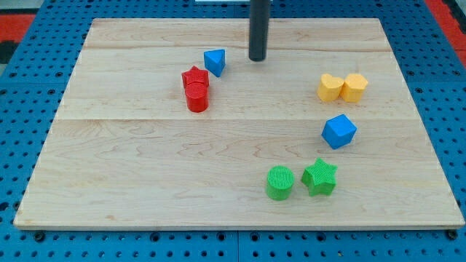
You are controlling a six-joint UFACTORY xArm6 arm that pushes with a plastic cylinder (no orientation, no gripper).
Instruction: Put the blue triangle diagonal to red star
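The blue triangle (215, 61) lies on the wooden board near the view's top centre. The red star (194, 76) sits just below and left of it, almost touching at a corner. A red cylinder (196, 97) sits directly below the star, touching it. My tip (258, 58) is the lower end of the dark rod, to the right of the blue triangle with a clear gap between them.
A yellow heart (330, 86) and a yellow hexagon (354, 86) sit together at the right. A blue cube-like block (338, 131) is below them. A green cylinder (279, 182) and green star (320, 177) sit at the lower right. The board (109, 182) ends on blue pegboard.
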